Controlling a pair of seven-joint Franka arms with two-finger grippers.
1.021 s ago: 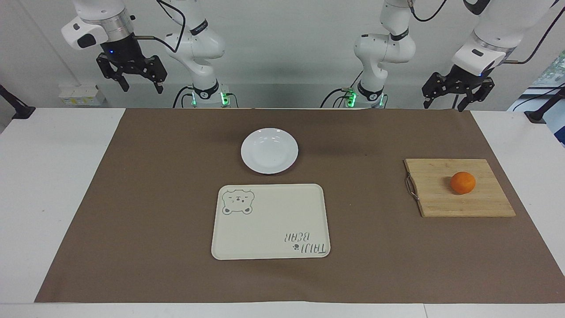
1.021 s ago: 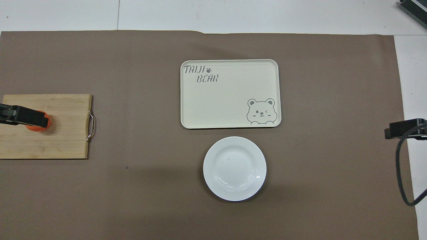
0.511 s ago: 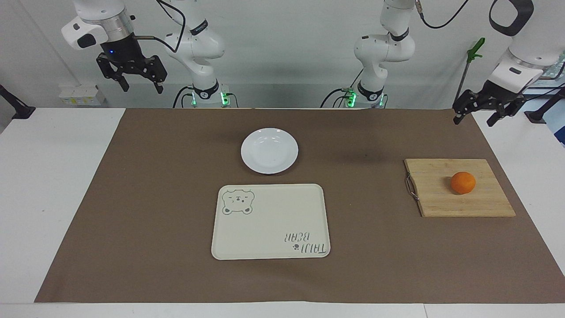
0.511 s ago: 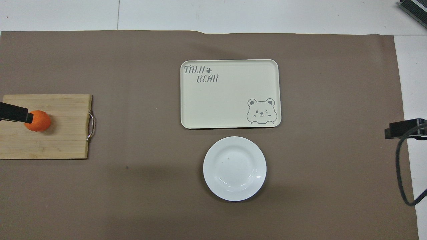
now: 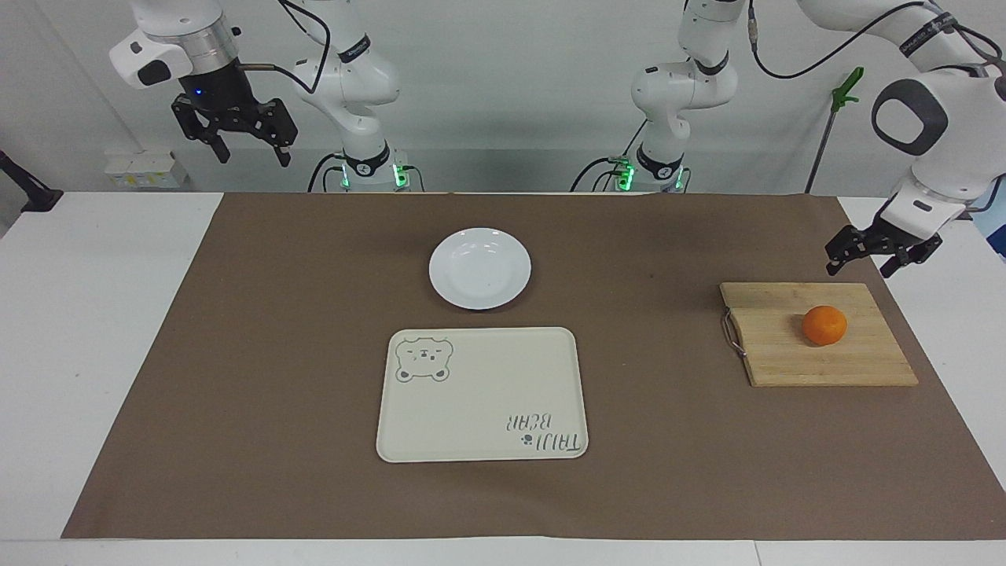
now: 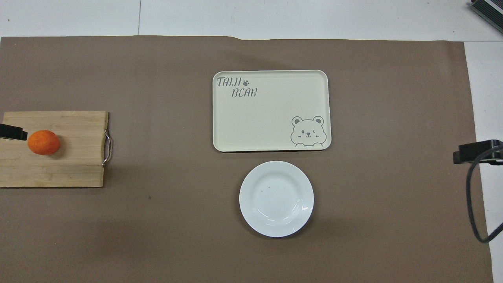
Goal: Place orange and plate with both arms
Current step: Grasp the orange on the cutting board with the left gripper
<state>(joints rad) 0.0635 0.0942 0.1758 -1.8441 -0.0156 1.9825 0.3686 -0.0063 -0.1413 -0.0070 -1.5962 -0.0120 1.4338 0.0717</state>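
The orange rests on a wooden board at the left arm's end of the table. My left gripper hangs open and empty in the air over the board's outer end, apart from the orange; only its tip shows in the overhead view. The white plate lies empty mid-table, nearer to the robots than the cream tray. My right gripper waits high over the right arm's end, open and empty.
A brown mat covers most of the table. The cream tray with a bear drawing is empty. The board has a metal handle on its edge toward the table's middle. A black cable hangs by the right gripper.
The left gripper has come down and swung outward, from high by its base to well above the board's outer end; seen from overhead it no longer covers the orange. The right arm has stayed still.
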